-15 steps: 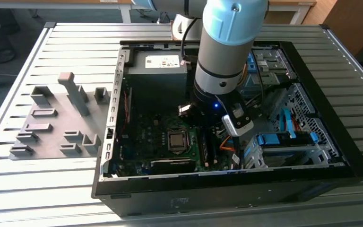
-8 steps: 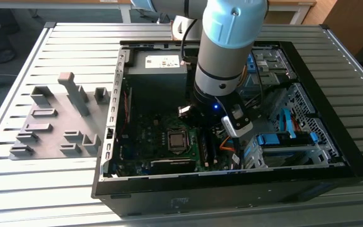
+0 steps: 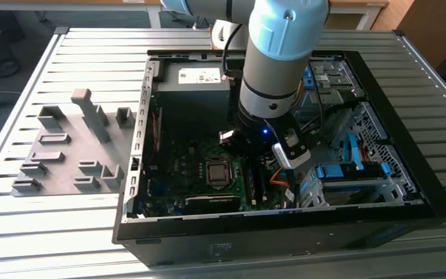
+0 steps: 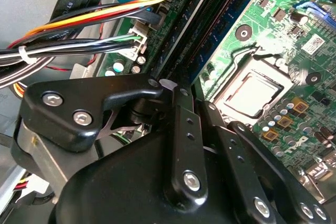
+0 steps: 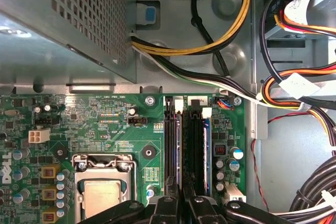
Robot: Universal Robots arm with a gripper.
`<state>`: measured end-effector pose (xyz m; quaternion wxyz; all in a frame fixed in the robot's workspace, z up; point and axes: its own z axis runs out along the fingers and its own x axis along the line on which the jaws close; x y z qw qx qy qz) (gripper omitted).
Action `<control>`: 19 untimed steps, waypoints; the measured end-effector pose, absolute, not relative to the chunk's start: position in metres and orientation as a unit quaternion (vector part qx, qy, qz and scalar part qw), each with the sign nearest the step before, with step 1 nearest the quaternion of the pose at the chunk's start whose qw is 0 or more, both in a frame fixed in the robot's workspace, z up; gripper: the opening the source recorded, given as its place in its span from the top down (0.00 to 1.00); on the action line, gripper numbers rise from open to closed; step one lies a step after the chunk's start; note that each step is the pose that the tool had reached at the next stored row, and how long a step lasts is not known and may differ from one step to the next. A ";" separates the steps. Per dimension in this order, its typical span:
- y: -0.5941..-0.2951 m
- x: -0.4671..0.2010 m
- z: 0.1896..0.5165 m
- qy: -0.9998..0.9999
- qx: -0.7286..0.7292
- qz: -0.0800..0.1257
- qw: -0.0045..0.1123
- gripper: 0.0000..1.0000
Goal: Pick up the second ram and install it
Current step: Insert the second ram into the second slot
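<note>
- A table [image 3: 68, 70] topped with ribbed, slatted metal is seen in the exterior view.
- An open black PC case [image 3: 378, 218] is laid flat on it, toward the exterior view's right.
- A grey holder tray [image 3: 56, 160] with upright blocks is laid beside the case, on the exterior view's left.

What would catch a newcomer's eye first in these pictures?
First, the pale blue and grey robot arm reaching down into the open black computer case on the slatted metal table. Below it, the gripper sits over the black memory slots beside the square silver processor on the green motherboard.
</note>
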<state>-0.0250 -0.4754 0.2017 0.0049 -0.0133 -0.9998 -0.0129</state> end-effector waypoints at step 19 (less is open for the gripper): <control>-0.475 -0.025 0.196 -1.000 -0.013 -0.013 0.005 0.85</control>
